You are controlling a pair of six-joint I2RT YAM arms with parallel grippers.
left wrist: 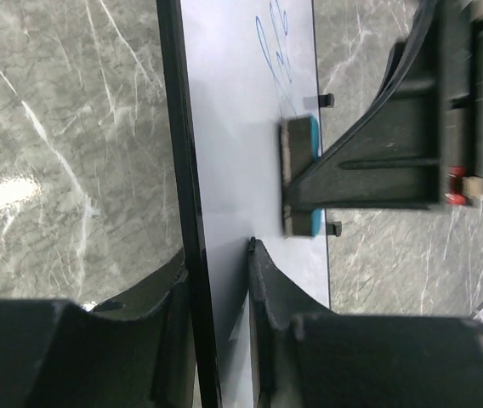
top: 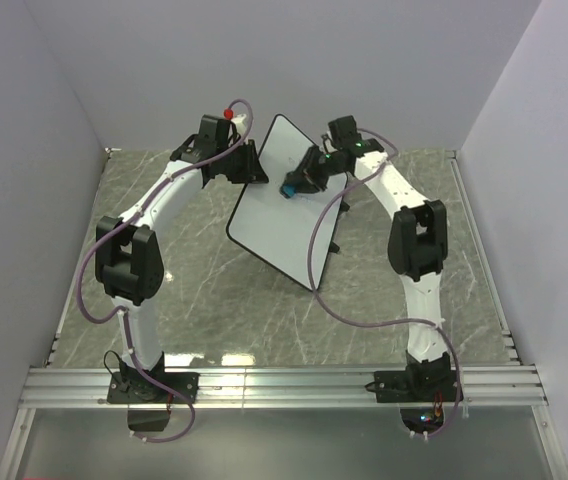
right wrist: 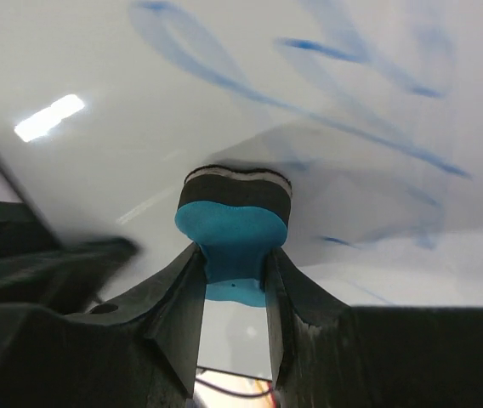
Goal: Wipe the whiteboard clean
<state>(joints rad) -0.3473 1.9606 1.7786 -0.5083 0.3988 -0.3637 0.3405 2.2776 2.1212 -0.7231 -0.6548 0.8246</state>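
The whiteboard [top: 279, 205], white with a thin black frame, stands tilted on edge in the middle of the table. My left gripper [top: 254, 168] is shut on its left edge, one finger on each face, as the left wrist view shows [left wrist: 216, 280]. My right gripper [top: 299, 183] is shut on a blue eraser block [right wrist: 233, 223] and presses its dark pad flat against the board face. Blue scribbles [right wrist: 352, 93] lie above and right of the eraser. The eraser also shows in the left wrist view [left wrist: 301, 174], below blue writing [left wrist: 275, 51].
The table is grey marble [top: 194, 290] with white walls on three sides. An aluminium rail [top: 284, 385] runs along the near edge by the arm bases. The board's small black feet [left wrist: 328, 100] stick out on its right edge.
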